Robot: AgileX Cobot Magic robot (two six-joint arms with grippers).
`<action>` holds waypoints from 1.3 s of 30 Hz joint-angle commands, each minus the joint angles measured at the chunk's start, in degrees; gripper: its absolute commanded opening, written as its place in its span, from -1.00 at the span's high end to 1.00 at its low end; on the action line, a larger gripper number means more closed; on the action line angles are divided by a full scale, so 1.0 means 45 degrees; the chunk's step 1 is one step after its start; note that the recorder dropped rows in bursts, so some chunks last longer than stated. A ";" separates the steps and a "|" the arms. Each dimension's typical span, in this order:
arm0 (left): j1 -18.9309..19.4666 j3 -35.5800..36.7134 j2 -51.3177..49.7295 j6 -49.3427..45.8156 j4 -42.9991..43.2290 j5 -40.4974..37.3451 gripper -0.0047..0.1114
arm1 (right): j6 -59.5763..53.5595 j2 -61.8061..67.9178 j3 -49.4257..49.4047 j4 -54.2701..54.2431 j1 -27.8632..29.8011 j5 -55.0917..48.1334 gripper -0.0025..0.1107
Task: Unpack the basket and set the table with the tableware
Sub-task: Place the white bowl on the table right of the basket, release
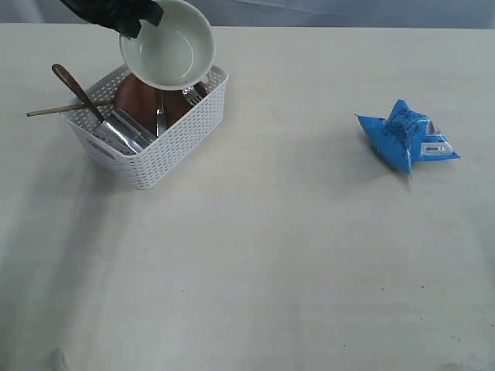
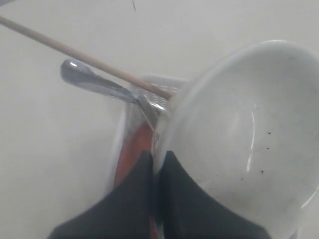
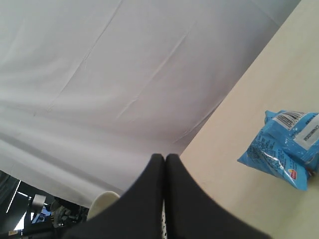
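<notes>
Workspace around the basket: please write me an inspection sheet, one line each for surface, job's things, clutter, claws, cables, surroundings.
surface: pale cream table, faint scuffs.
job's things: white basket at the left; off-white bowl held above it, tilted; wooden spoon, chopstick and steel cutlery stick out of the basket.
clutter: blue snack packet lying at the right.
claws: left claw shut on the bowl rim; right claw shut, holding nothing.
cables: nothing seen.
surroundings: pale cloth backdrop behind the table.

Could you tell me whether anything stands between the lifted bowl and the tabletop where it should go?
Nothing visible does. The left gripper holds the round off-white bowl by its rim above the white perforated plastic basket; the pale cream table beside it lies bare, and the crinkly blue snack packet lies far off.
</notes>
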State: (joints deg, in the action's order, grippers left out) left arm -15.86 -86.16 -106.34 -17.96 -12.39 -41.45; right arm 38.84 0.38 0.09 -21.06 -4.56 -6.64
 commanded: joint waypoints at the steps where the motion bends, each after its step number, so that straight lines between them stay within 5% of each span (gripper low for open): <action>1: -0.0002 -0.0136 0.0388 0.0015 -0.0257 0.0157 0.92 | -0.0173 -0.0085 -0.0020 0.0090 0.0072 -0.0041 0.96; 11: -0.0027 -0.0439 0.1852 -0.1023 -0.2555 -0.1199 0.92 | -0.0173 -0.0085 -0.0020 0.0090 0.0072 -0.0048 0.96; 16: -0.0361 0.0914 0.2718 -0.2424 -0.4509 -0.1810 0.92 | -0.0173 -0.0085 -0.0020 0.0090 0.0072 -0.0081 0.96; 20: -0.1492 0.2635 0.3286 -0.3008 -0.5110 -0.1493 0.92 | -0.0173 -0.0085 -0.0020 0.0090 0.0072 -0.0081 0.96; 26: -0.4522 0.4914 0.2770 -0.3001 -0.5408 -0.0270 0.92 | -0.1077 -0.0085 -0.0020 0.0173 0.0072 0.0550 0.96; 31: -0.5719 0.4944 0.1767 -0.3001 -0.5814 -0.1262 0.92 | -0.1273 -0.0085 -0.0020 0.0462 0.0072 0.0702 0.96; 34: -0.6303 0.4964 0.1407 -0.2999 -0.5767 -0.0369 0.92 | -0.1273 -0.0085 -0.0020 0.0760 0.0072 0.0702 0.96; 39: -0.6481 0.4366 0.0013 -0.2902 -0.5996 -0.0232 0.92 | -0.1308 -0.0085 -0.0020 0.0811 0.0072 0.0702 0.96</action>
State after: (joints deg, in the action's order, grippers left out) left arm -44.61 -65.25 -104.21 -31.44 -38.44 -42.53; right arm 33.65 0.38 0.09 -18.35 -4.56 -4.15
